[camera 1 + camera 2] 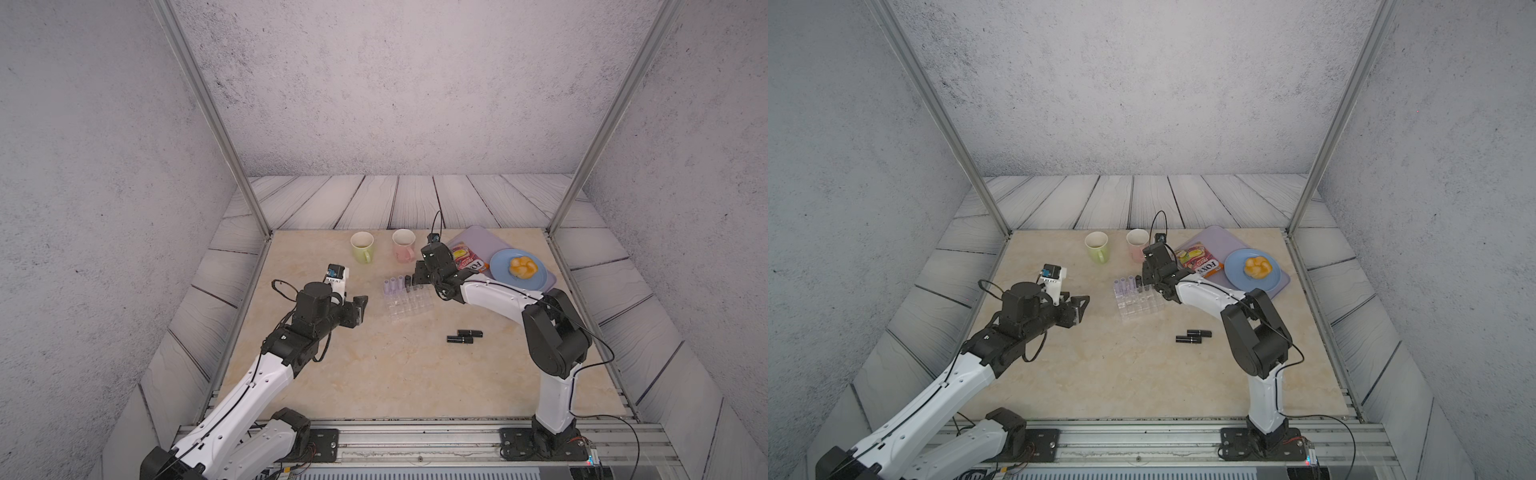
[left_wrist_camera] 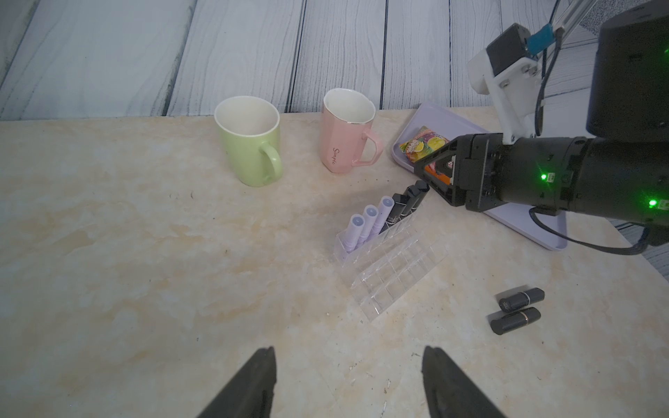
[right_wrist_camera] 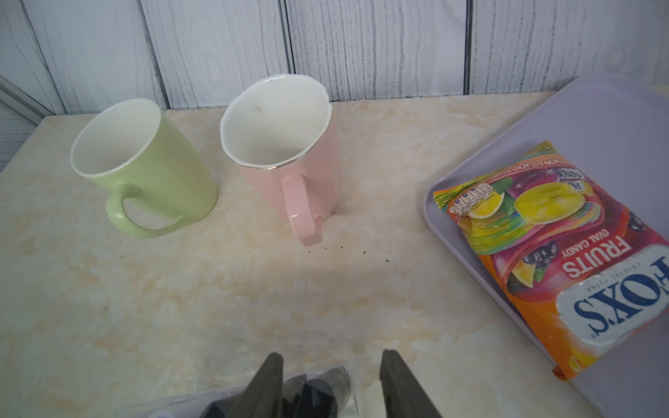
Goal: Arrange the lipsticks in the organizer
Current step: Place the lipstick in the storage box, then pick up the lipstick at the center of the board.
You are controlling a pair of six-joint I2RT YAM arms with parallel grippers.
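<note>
The clear organizer (image 1: 409,305) (image 1: 1140,303) (image 2: 391,275) stands mid-table. Its back row holds three lilac lipsticks (image 1: 392,284) (image 2: 369,224) and three black lipsticks (image 2: 409,202), all upright. My right gripper (image 1: 415,279) (image 2: 423,181) (image 3: 332,356) hovers over the end black lipstick (image 3: 318,394). Its jaws are open around the cap, which sits close to one finger with a gap to the other. Two more black lipsticks (image 1: 464,336) (image 1: 1194,336) (image 2: 517,311) lie side by side on the table in front of the organizer. To the left of the organizer my left gripper (image 1: 362,306) (image 1: 1084,303) (image 2: 347,349) is open and holds nothing.
A green mug (image 1: 361,246) and a pink mug (image 1: 403,244) stand behind the organizer. At the back right a lilac tray (image 1: 478,235) carries a candy bag (image 1: 467,257) and a blue plate (image 1: 505,277) with a bun.
</note>
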